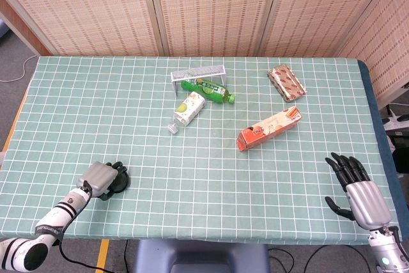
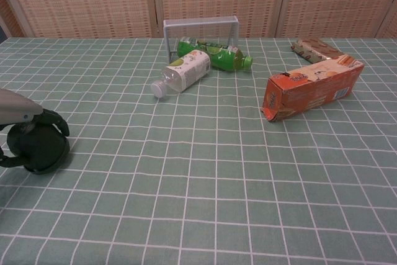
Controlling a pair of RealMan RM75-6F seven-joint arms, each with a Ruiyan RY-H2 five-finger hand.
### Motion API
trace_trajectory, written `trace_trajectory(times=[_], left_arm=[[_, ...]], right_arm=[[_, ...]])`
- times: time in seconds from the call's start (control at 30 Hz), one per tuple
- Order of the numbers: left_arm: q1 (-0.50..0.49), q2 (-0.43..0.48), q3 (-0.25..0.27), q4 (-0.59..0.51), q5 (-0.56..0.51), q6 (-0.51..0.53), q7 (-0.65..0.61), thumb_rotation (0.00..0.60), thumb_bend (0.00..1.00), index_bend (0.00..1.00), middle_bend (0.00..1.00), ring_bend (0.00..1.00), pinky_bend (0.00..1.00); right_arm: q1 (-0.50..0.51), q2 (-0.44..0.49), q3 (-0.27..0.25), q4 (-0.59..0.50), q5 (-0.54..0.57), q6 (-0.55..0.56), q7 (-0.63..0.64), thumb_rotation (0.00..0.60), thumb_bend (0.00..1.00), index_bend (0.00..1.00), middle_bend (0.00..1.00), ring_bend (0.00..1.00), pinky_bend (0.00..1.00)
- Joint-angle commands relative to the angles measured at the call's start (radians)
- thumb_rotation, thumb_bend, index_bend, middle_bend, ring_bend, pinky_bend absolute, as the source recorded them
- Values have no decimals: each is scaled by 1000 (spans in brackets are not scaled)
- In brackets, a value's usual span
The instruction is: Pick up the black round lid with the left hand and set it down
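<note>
Left hand [image 1: 101, 178] wraps its fingers [image 2: 51, 118] around the black lid [image 2: 41, 148], at the near left edge of the checked tabletop [image 1: 128, 119]. Whether the lid touches the cloth: cannot tell. Right hand [image 1: 358, 188] empty, fingers spread, near right corner.

Table [image 1: 96, 107] layout. Far centre: a small wire rack [image 1: 199, 73], with one bottle [image 1: 208, 89] lying just in front of it and a second bottle [image 1: 188, 109] lying beside that, nearer and to the left. Right of the bottles, a carton [image 1: 269, 128] lies on its side; behind it, near the far right edge, a snack packet [image 1: 286, 82]. Near left corner: the lid [image 2: 41, 148], under the left hand [image 1: 100, 176]. Near right corner: the right hand [image 1: 358, 192].
</note>
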Motion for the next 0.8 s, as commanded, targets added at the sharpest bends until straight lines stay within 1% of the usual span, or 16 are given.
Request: trace_trajectory(times=[0.03, 0.2, 0.3, 0.4, 0.53, 0.63, 0.8], left_arm=[[9, 10, -14, -6, 15, -9, -31, 600, 647, 953, 1000, 941, 1000], [19, 8, -20, 11, 36, -16, -41, 600, 648, 953, 1000, 941, 1000], [30, 19, -37, 2, 57, -8, -72, 600, 648, 953, 1000, 941, 1000], [50, 40, -61, -16, 108, 6, -137, 600, 647, 953, 1000, 941, 1000], [101, 58, -105, -26, 235, 35, -321, 600, 647, 953, 1000, 941, 1000], [138, 58, -126, 9, 346, 58, -474, 600, 647, 953, 1000, 941, 1000], [162, 54, -148, 58, 419, 51, -662, 600, 646, 953, 1000, 942, 1000]], right_arm=[[0, 0, 1, 0, 1, 1, -1, 600, 229, 0, 0, 0, 0], [-1, 0, 1, 0, 1, 1, -1, 600, 229, 0, 0, 0, 0], [0, 0, 1, 0, 2, 1, -1, 600, 229, 0, 0, 0, 0], [0, 0, 2, 1, 4, -1, -3, 600, 229, 0, 0, 0, 0], [1, 0, 2, 1, 6, -3, -4, 600, 229, 0, 0, 0, 0], [0, -1, 3, 2, 5, -1, -3, 600, 229, 0, 0, 0, 0], [-1, -1, 1, 1, 3, 0, -5, 600, 230, 0, 0, 0, 0]])
